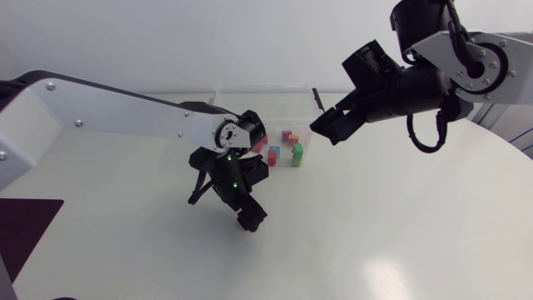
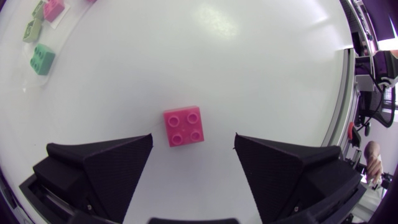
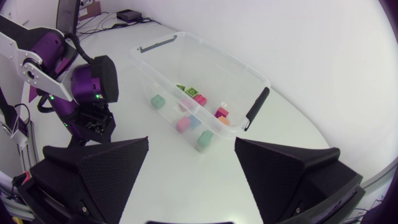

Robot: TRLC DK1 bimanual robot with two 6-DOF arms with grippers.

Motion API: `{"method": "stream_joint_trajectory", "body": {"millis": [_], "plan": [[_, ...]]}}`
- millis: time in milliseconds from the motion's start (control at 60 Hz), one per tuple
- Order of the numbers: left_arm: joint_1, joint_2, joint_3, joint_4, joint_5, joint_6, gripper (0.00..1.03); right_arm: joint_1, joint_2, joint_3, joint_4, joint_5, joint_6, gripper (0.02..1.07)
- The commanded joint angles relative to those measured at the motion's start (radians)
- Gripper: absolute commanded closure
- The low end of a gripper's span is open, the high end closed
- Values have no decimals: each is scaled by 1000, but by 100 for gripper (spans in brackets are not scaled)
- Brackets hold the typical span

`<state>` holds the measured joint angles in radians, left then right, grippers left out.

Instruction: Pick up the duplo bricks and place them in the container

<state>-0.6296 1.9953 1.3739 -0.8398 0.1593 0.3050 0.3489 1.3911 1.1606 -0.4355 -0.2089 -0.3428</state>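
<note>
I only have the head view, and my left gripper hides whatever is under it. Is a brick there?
Observer: Yes, a pink brick lies on the table between the open fingers of the left gripper, touching neither.
Operator: Studs up?
Observer: Yes, four studs face up.
Operator: Is the right gripper holding anything?
Observer: No, its fingers are open with nothing between them; the clear container is ahead of it.

table (image 1: 416,208): white, curved edge | surface: smooth, bright, soft glare patch
</note>
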Motion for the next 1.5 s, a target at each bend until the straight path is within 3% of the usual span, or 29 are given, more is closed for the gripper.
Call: {"method": "stream_joint_trajectory", "body": {"millis": [0, 117, 183, 233, 283, 300, 567, 833, 983, 1033, 1200, 1250, 1283, 1417, 1483], "plan": [[-24, 62, 39, -5, -38, -89, 12, -21, -47, -53, 6, -9, 16, 7], [-35, 99, 53, 7, -79, -136, 18, -51, -106, -114, 6, -38, 13, 7], [-35, 111, 54, 27, -113, -156, 28, -71, -150, -167, 4, -52, 10, 7], [-36, 114, 53, 34, -138, -161, 43, -77, -176, -194, 6, -53, 8, 7], [-39, 111, 47, 45, -144, -164, 66, -85, -205, -225, 4, -60, 2, 7], [-44, 103, 37, 57, -149, -164, 80, -91, -214, -234, 4, -64, 1, 7], [-51, -38, 4, 30, -176, -139, 83, -133, -366, -398, 6, -90, -33, 7], [41, -225, 179, -2, -162, -104, 83, -142, -448, -644, 129, -90, -67, 7], [91, -231, 269, 64, -99, -115, 82, -148, -501, -717, 146, -90, -70, 7], [103, -225, 280, 131, -96, -119, 82, -149, -520, -731, 146, -89, -71, 7], [142, -151, 313, 327, -98, -133, 79, -195, -596, -768, 136, -87, -76, 7], [162, -107, 335, 355, -109, -135, 73, -223, -649, -780, 138, -83, -74, 7], [171, -89, 343, 367, -115, -136, 66, -246, -681, -783, 138, -83, -71, 7], [199, -46, 341, 441, -156, -133, 14, -329, -842, -803, 146, -70, -67, 7], [206, -36, 335, 466, -182, -133, 4, -363, -894, -814, 146, -67, -68, 7]]}}
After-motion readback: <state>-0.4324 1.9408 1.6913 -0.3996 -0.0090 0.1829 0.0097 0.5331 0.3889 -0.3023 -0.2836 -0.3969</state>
